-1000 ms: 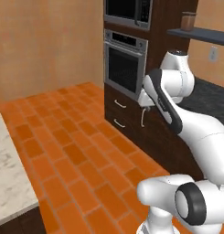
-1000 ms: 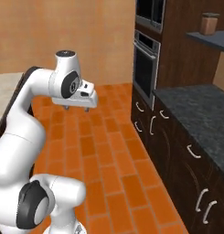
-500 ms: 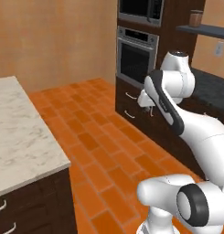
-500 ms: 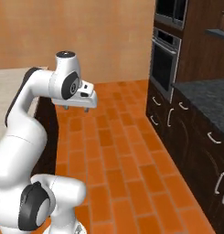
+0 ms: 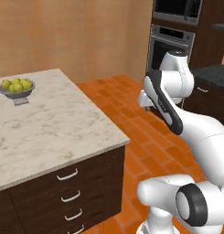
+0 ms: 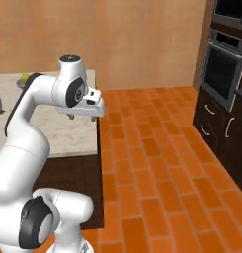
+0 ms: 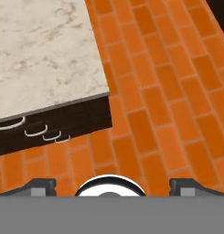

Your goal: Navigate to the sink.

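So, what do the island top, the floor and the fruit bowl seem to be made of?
The island top looks like polished marble or a similar stone: pale cream with grey veins and a thin, clean edge. The floor seems to be matte terracotta brick or tile, judging by its orange blocks with paler joints. The fruit bowl appears to be grey metal or glazed ceramic; the look leaves that open.

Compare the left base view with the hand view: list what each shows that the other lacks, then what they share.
Left base view alone: a bowl of yellow-green fruit on the island, the wall oven, and the tan wall.

Hand view alone: the gripper, its fingers wide apart above the floor, nothing between them.

Both: the marble island counter, its dark drawers with silver handles, and the orange brick floor.
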Available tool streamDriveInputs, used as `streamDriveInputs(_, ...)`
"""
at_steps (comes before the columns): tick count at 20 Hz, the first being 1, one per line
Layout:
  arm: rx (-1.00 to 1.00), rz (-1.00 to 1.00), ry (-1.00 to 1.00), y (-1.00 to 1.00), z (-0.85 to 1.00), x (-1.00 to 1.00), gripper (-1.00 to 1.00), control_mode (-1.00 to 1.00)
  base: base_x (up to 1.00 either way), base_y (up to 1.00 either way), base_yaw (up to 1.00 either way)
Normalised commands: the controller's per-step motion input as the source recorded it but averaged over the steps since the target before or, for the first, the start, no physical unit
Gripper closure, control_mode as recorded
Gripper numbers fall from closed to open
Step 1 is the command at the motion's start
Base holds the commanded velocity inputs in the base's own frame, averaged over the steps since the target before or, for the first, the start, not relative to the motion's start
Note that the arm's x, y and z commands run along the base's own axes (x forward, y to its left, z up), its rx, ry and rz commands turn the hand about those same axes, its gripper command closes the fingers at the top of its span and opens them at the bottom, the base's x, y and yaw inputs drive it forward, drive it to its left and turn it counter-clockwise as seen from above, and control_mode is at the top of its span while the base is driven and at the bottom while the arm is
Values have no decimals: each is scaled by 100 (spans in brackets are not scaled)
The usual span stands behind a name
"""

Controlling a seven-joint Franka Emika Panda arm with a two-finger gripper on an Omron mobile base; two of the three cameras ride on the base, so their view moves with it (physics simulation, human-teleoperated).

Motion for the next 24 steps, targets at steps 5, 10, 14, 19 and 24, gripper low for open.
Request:
streamDriveInputs(5,0,0,0,0,0,0,-100,100,-23,100,26)
streamDriveInputs(10,0,0,0,0,0,0,-100,100,-13,100,27)
streamDriveInputs(14,0,0,0,0,0,0,-100,100,1,100,25)
streamDriveInputs(19,0,0,0,0,0,0,-100,100,40,100,16)
streamDriveInputs(24,0,0,0,0,0,0,-100,100,77,100,11)
